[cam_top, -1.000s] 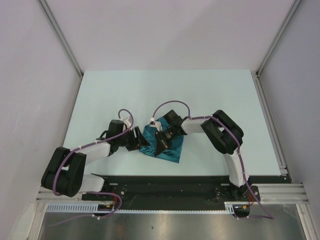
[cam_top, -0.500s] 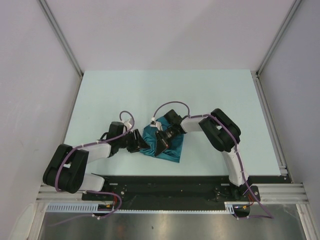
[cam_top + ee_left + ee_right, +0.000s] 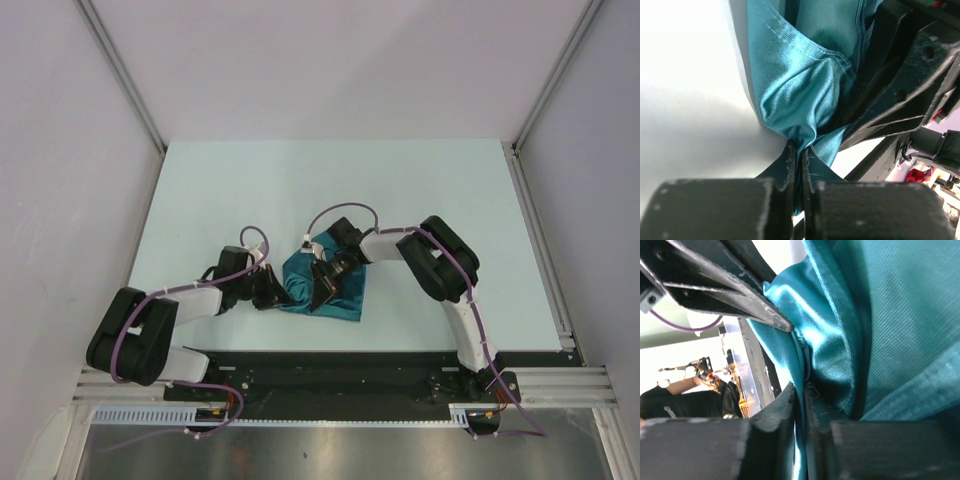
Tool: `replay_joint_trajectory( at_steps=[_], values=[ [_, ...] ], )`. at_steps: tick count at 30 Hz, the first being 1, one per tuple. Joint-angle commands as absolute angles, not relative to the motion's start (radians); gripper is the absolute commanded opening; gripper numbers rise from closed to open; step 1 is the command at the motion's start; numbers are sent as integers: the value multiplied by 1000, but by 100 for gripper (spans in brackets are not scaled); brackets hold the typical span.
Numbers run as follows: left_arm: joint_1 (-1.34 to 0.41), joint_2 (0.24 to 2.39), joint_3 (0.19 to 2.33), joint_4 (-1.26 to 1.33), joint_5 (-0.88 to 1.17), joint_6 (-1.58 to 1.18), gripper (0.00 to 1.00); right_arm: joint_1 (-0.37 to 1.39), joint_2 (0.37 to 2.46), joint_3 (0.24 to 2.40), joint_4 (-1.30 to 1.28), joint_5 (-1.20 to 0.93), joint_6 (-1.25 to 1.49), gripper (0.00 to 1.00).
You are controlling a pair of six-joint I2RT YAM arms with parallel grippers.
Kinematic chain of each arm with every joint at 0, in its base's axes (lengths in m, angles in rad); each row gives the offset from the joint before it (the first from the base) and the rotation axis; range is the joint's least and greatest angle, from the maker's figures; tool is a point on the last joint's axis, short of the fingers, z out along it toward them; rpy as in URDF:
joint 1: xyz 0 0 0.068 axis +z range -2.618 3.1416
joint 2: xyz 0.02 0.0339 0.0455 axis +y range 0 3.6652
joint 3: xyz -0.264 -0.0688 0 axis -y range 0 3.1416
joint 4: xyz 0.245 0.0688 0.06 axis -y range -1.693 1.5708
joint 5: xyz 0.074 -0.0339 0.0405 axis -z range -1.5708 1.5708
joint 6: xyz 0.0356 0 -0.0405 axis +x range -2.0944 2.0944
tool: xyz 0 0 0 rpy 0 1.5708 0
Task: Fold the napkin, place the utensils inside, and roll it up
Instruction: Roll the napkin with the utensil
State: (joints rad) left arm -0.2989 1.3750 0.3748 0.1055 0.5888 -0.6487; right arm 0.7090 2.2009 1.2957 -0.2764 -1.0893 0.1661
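Teal napkin [image 3: 800, 90] cloth sits clenched in the left claw [image 3: 799, 150], pinched at a gathered corner. The right claw [image 3: 802, 390] is nipped onto a fold just beside it. The napkin lies bunched on the worktop [image 3: 400, 190] between the arms. No spoon shows. I'd have both claws move together, keeping the edge taut, so the fold lands flat.
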Motion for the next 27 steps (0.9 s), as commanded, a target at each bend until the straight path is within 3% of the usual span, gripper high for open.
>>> replay_joint_trajectory(
  at_steps=[1, 5, 10, 16, 21, 27],
  values=[
    [-298, 1368, 405, 8, 594, -618, 0, 692, 2204, 1327, -322, -1032, 137, 23],
    [-296, 1376, 439, -52, 586, -604, 0, 690, 2119, 1339, -382, -1011, 111, 42],
    [-296, 1419, 474, -71, 618, -609, 0, 690, 1956, 1359, -452, -928, 97, 59],
    [-295, 1466, 534, -126, 641, -586, 0, 804, 1728, 1180, -303, -484, 78, 63],
    [-282, 1515, 607, -225, 637, -513, 0, 1032, 1517, 869, 63, -2, 31, 64],
    [-258, 1577, 624, -242, 702, -494, 0, 1241, 1549, 833, 192, 409, -58, 64]
  ],
)
